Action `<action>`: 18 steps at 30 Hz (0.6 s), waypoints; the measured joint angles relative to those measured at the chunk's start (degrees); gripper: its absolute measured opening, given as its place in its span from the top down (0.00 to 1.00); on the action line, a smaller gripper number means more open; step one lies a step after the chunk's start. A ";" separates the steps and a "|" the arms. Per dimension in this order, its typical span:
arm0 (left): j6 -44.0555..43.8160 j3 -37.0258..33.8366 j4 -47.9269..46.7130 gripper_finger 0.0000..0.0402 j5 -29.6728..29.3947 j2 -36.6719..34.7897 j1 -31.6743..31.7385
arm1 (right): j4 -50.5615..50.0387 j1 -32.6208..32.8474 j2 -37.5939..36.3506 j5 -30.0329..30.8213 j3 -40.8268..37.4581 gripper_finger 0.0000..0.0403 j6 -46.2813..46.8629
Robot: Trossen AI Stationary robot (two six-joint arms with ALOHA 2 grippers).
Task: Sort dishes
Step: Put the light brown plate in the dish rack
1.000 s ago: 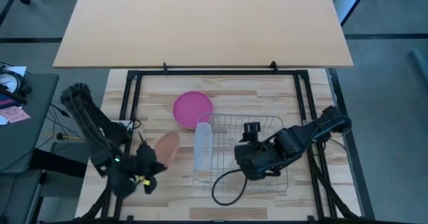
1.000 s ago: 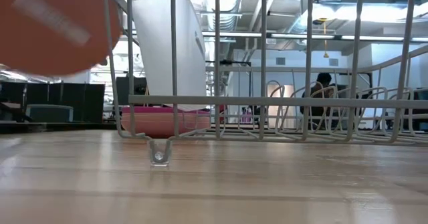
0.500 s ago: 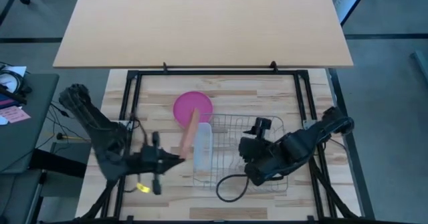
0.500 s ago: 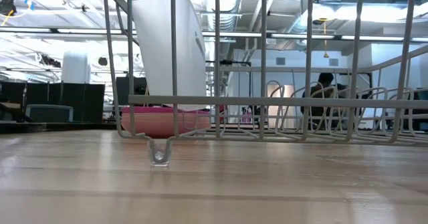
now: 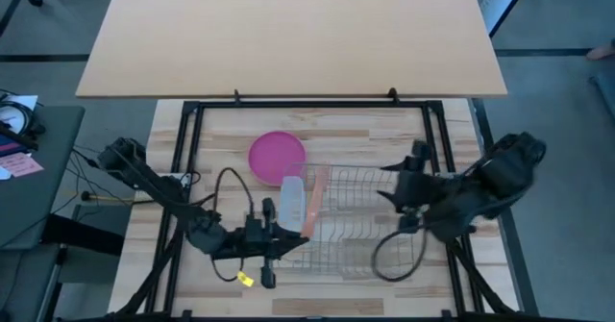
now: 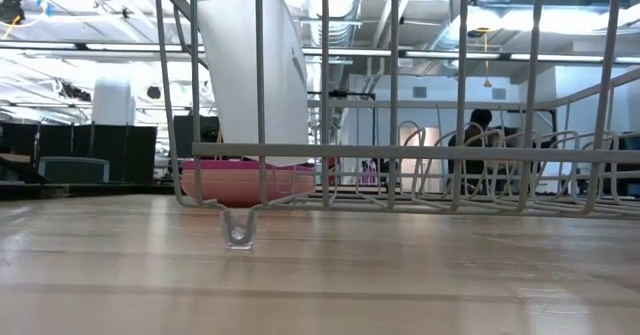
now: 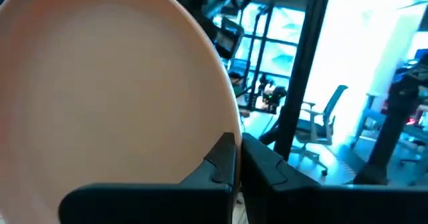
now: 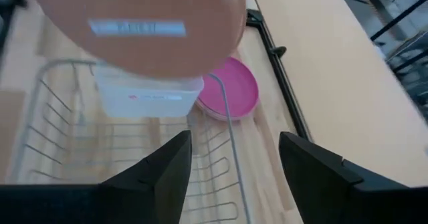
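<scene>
Risk: left hand [image 5: 288, 237], clamped on the edge of the upright orange-tan plate [image 5: 313, 199] above the wire rack [image 5: 360, 228], may miss a slot; right hand [image 5: 396, 189] waits open, empty.

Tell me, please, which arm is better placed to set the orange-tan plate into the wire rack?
Left: the left gripper is shut on the orange-tan plate, on edge over the wire rack. The right gripper hangs open, empty, above the rack's far side.
</scene>
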 joint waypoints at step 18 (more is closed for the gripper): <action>-6.03 0.09 0.62 1.00 0.89 5.33 5.88 | 4.23 3.42 -5.59 9.49 -30.52 0.44 19.21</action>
